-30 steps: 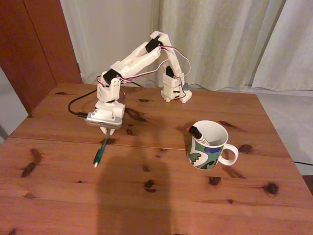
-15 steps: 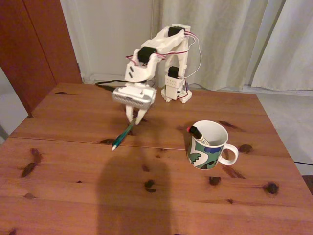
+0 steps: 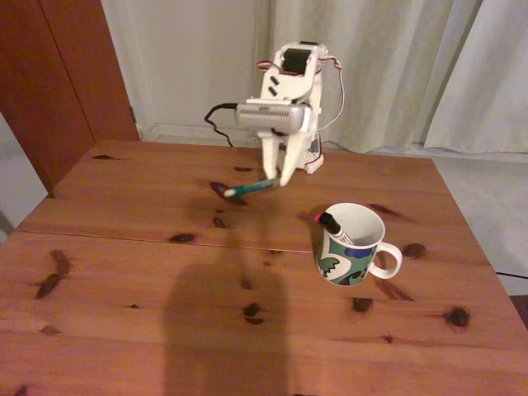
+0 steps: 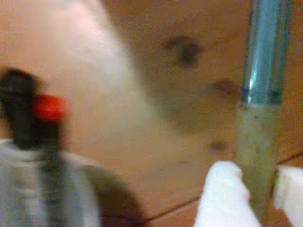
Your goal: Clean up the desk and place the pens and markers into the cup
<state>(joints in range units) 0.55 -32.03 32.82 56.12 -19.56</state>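
Note:
My gripper [image 3: 276, 176] hangs above the back of the desk [image 3: 124, 330], shut on the teal-green pen [image 3: 247, 189]. The pen sticks out to the left, nearly level, clear of the wood. The cup [image 3: 351, 247] stands to the right and nearer the camera, with a black pen with a red end [image 3: 327, 221] leaning inside it. In the wrist view the teal pen [image 4: 265, 47] runs up from between my white fingertips [image 4: 222, 194]. The black pen's red end [image 4: 47, 109] shows blurred at the left.
The arm's base [image 3: 299, 157] stands at the back edge before pale curtains [image 3: 396, 66]. A black cable [image 3: 216, 115] trails from the wrist. A seam [image 3: 124, 238] crosses the table. A brown door [image 3: 58, 74] is at the left, and the table's right edge is near the cup.
The gripper has lifted the teal pen off the desk at the left and swung it up and to the right, toward the back centre. The pen has turned from steeply slanted to nearly level.

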